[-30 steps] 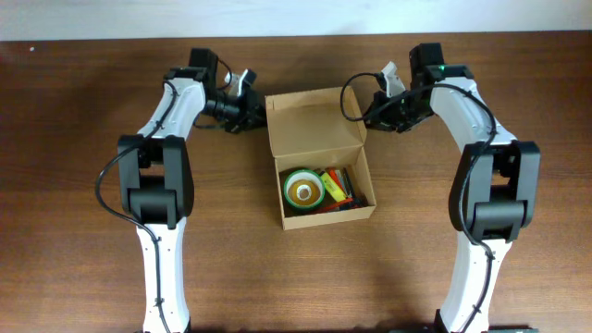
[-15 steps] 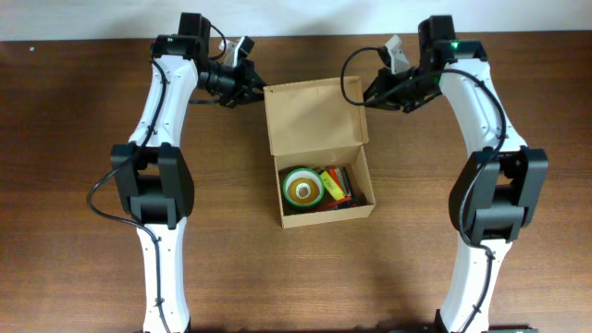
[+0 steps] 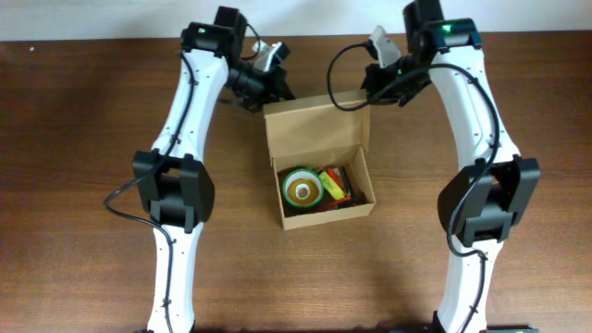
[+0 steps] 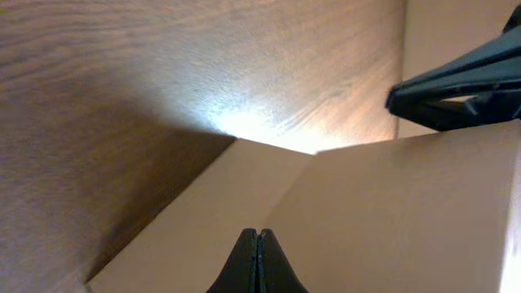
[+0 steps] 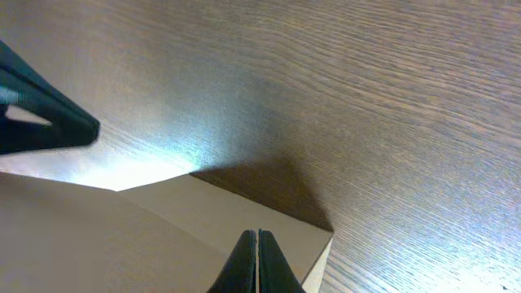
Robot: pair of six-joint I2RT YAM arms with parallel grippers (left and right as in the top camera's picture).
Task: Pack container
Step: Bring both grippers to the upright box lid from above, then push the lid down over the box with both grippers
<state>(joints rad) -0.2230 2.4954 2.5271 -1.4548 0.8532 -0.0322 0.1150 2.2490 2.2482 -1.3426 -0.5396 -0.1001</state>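
While both claws are shut tight w/ nothing in them, the container [image 3: 328, 215] sits in the middle of the brown bench [image 3: 83, 139]. Its lid flap [image 3: 314, 129] is open & stands up at the far side. Inside, on the left, lies a round tape roll [image 3: 302, 188], green outside & tan in the middle. Next to it on the right are some red & yellow bits [image 3: 339, 185], too small to name. The left claw [image 4: 257, 240] is at the far left corner of the lid flap, just over the cardboard. The right claw [image 5: 257, 240] is at the far right corner. Can't tell if either tip touches the flap. The two claws point at each other across the top of the flap, w/ a gap between them. A black wire [image 3: 338, 79] from the right arm loops down near the flap's top edge. Both arms reach in from the near side, one on each side of the container, & nothing lies between them & it.
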